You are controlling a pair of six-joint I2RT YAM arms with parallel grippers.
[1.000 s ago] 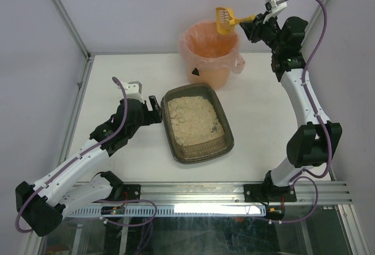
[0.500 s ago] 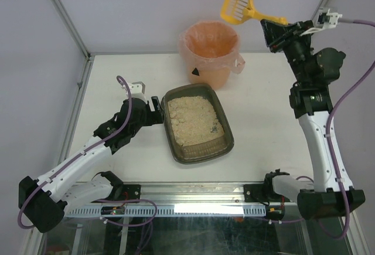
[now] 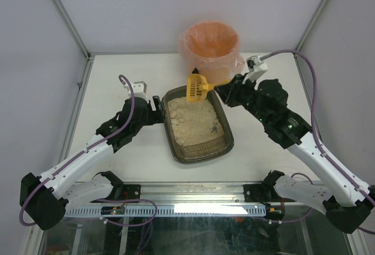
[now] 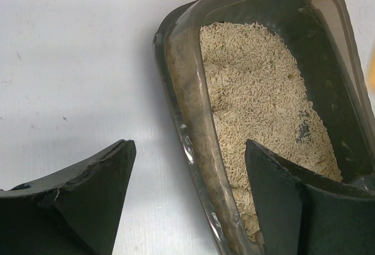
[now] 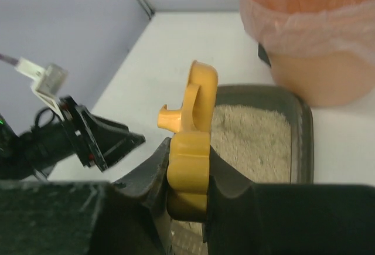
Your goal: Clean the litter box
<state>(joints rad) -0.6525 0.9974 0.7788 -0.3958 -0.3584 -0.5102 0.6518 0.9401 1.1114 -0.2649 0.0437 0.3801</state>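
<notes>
The litter box (image 3: pixel 171 139) is a dark tray of beige litter at the table's middle. My left gripper (image 3: pixel 157 109) is open and straddles its left wall. In the left wrist view one finger (image 4: pixel 94 196) is outside above the table, the other (image 4: pixel 281 196) is over the litter, and the rim (image 4: pixel 193 143) runs between them untouched. My right gripper (image 3: pixel 225 94) is shut on the handle of the yellow slotted scoop (image 3: pixel 198 87). It holds the scoop head high above the tray's far end, as the right wrist view (image 5: pixel 190 149) also shows. A small dark clump (image 3: pixel 215 129) lies in the litter.
The orange-pink bag-lined bucket (image 3: pixel 210 47) stands just behind the tray, and it looms at the right wrist view's top right (image 5: pixel 310 50). Cage posts and walls run along the left, back and right of the white table (image 3: pixel 117 73).
My right arm has swung down from high beside the bucket, bringing the scoop to the tray's far end. The left gripper has stayed at the tray's left wall.
</notes>
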